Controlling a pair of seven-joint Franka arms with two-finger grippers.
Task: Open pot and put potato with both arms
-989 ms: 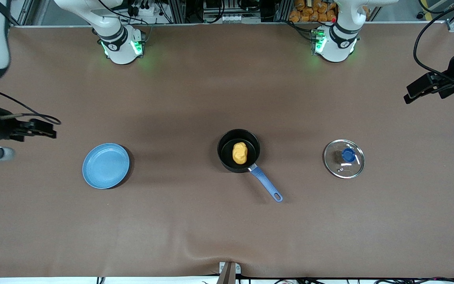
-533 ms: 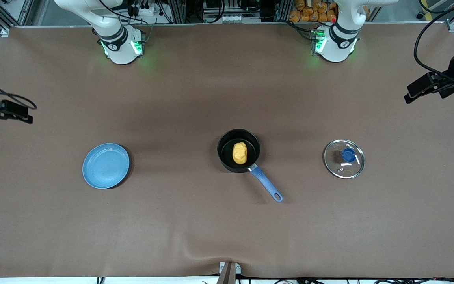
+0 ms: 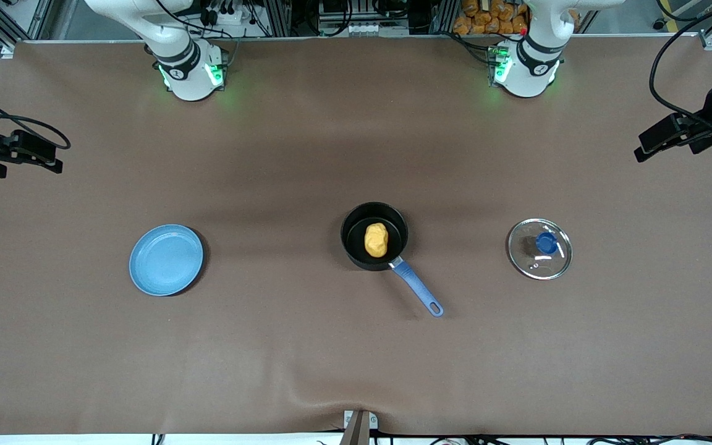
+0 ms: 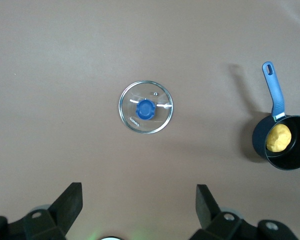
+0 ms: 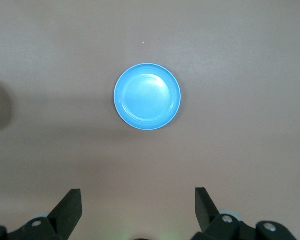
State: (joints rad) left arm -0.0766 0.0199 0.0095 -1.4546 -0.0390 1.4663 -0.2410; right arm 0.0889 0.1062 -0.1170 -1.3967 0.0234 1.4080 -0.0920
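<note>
The black pot (image 3: pixel 373 236) with its long blue handle (image 3: pixel 416 288) stands open at the table's middle. The yellow-orange potato (image 3: pixel 376 240) lies in it. Pot (image 4: pixel 282 149) and potato (image 4: pixel 279 137) also show in the left wrist view. The glass lid (image 3: pixel 539 248) with its blue knob lies flat on the table toward the left arm's end, and shows in the left wrist view (image 4: pixel 146 107). My left gripper (image 4: pixel 139 205) is open and empty, high over the table at that end (image 3: pixel 665 139). My right gripper (image 5: pixel 138 207) is open and empty, high over the right arm's end (image 3: pixel 28 151).
A flat light-blue plate (image 3: pixel 166 259) lies toward the right arm's end of the table, also in the right wrist view (image 5: pixel 147 96). The arms' green-lit bases (image 3: pixel 190 71) stand along the table's back edge.
My right gripper has drawn back toward the right arm's end of the table and risen. The left arm, pot, potato and lid have not moved.
</note>
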